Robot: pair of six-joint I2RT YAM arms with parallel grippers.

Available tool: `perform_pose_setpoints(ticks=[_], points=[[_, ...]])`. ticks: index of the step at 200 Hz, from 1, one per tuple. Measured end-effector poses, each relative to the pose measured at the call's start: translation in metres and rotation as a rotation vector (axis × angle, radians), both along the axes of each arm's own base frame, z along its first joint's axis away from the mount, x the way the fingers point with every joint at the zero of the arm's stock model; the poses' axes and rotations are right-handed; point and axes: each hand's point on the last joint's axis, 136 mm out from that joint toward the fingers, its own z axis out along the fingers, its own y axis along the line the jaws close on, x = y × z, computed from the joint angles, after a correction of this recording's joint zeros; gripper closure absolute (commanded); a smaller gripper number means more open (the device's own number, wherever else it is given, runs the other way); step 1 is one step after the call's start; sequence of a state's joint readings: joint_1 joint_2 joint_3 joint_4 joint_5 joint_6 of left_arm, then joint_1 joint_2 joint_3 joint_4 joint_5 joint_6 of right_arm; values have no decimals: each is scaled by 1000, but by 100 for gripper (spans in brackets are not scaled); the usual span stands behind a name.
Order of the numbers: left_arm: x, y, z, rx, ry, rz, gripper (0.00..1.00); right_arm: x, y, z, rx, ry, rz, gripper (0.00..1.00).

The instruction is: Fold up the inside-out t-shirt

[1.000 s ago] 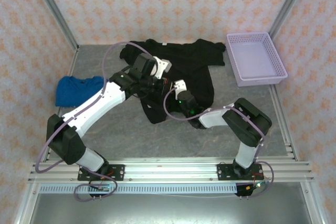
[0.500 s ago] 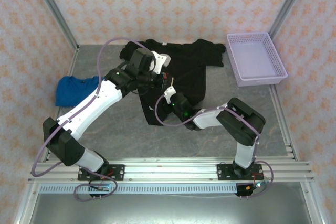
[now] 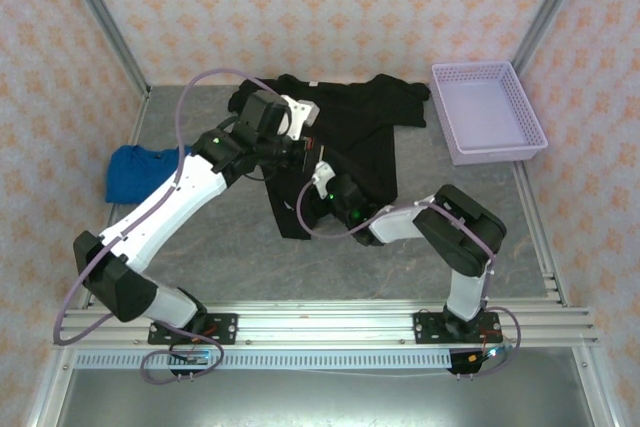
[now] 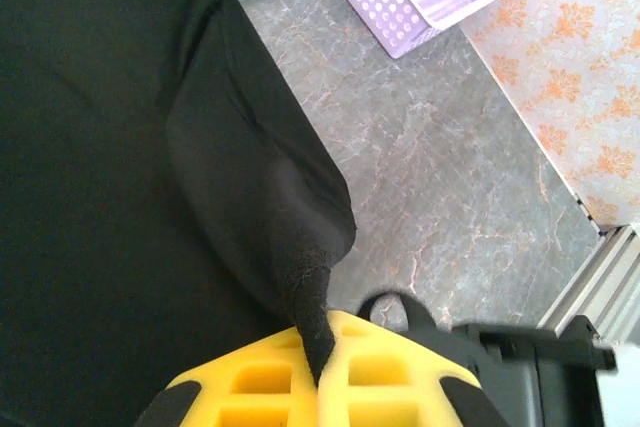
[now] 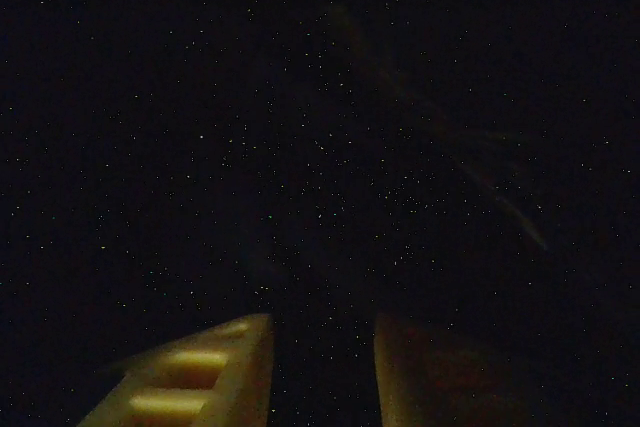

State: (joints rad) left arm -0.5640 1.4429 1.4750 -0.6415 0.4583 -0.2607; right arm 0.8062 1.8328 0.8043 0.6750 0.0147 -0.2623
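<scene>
Fabric of the inside-out t-shirt [image 3: 352, 129] lay across the bench [image 3: 430, 242] toward its far side, one fold pinched in the left tool [image 4: 320, 355], while whether the right tool [image 5: 322, 359], against dark cloth, gripped anything I could not tell.

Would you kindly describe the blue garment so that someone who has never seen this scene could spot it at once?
Start at the grey marbled table walled in floral paper, and go to its left edge, opposite the lavender basket. The blue garment lies there in a small rumpled heap. It is bright blue and far smaller than the black t-shirt spread across the middle.
</scene>
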Motion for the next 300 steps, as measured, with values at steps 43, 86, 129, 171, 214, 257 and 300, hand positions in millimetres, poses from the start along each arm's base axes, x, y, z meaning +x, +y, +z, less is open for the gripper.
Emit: perform_pose_setpoints(ticks=[43,86,129,171,214,257,300], points=[[-17,7,21,-30,-56,-32,100,37,-15,22,55,0,-86,69],[-23,2,25,-47,-63,-82,100,41,-20,17,87,64,-115,67],[-34,-11,47,-128,-61,-145,100,60,-16,29,43,68,-184,62],[-66,-44,107,-213,-167,-278,100,67,-21,17,-36,85,-241,59],[-81,-52,120,-230,-186,-327,100,68,-42,7,-94,114,-299,58],[-88,-51,113,-219,-187,-348,100,58,-73,5,-131,152,-348,52],[-97,-59,134,-265,-231,-392,100,70,-63,1,-178,186,-343,43]])
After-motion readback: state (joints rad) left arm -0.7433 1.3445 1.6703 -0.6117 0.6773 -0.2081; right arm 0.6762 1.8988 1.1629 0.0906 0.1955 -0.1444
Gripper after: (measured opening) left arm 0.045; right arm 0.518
